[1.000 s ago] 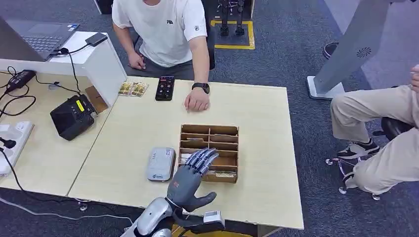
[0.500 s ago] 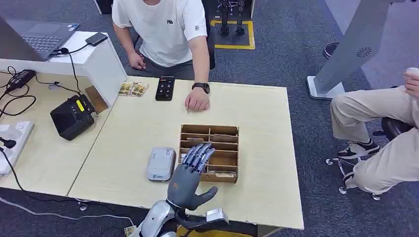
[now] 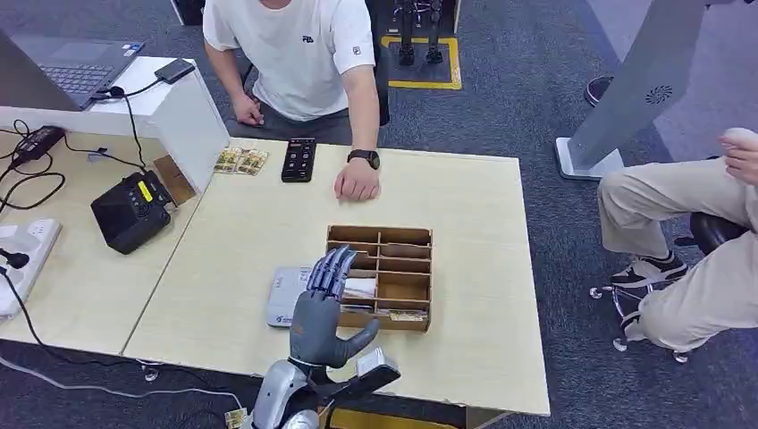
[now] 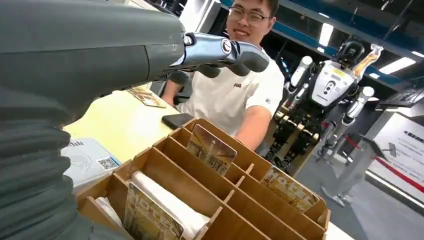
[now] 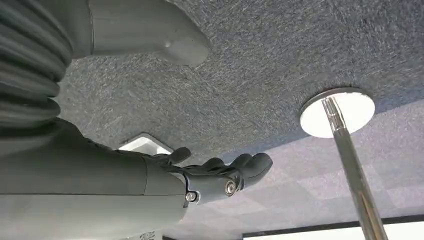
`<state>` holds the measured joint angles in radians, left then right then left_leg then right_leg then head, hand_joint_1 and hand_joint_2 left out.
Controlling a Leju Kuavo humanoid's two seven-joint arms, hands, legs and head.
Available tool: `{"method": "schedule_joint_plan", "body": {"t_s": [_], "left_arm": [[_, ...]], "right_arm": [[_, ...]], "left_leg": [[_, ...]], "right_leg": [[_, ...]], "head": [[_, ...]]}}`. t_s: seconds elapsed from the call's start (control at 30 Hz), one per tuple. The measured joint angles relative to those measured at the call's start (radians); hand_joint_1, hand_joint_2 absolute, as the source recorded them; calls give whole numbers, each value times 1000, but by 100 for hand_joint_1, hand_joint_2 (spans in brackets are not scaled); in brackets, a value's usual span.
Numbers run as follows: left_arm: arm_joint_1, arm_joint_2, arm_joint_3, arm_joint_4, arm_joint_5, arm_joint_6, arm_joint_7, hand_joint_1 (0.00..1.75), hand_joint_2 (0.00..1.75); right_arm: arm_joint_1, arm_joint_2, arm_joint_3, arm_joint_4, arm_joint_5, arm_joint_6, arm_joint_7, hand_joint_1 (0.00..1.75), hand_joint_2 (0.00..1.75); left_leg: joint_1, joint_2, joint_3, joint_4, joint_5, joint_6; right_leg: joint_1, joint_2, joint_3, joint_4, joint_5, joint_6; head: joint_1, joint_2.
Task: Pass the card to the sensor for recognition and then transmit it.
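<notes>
Fingers of the left hand point(image 3: 324, 308) spread flat, holding nothing, above the wooden organizer's point(image 3: 407, 268) near-left edge.

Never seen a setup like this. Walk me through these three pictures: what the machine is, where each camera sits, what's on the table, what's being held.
It is a humanoid robot with two arms. The head view looks down on a table. The left hand, open and holding nothing, hovers over the wooden divided box with cards standing in it, beside a grey sensor. A person's hand rests on the far edge. The left wrist view looks past that hand into the box. The right wrist view shows the right hand, empty, above carpet.
</notes>
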<state>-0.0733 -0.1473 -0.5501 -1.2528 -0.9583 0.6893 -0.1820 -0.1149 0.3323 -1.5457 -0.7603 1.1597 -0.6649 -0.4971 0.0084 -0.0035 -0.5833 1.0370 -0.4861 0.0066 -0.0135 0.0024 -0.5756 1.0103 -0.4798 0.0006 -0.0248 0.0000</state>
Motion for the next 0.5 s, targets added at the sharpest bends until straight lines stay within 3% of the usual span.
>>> {"method": "schedule_joint_plan", "body": {"t_s": [0.5], "left_arm": [[6, -15, 55, 31, -106, 0, 10, 0, 175]], "right_arm": [[0, 0, 0, 4, 1, 0, -11, 0, 175]], "left_leg": [[0, 0, 0, 0, 0, 0]], "right_leg": [[0, 0, 0, 0, 0, 0]], "head": [[0, 0]]}}
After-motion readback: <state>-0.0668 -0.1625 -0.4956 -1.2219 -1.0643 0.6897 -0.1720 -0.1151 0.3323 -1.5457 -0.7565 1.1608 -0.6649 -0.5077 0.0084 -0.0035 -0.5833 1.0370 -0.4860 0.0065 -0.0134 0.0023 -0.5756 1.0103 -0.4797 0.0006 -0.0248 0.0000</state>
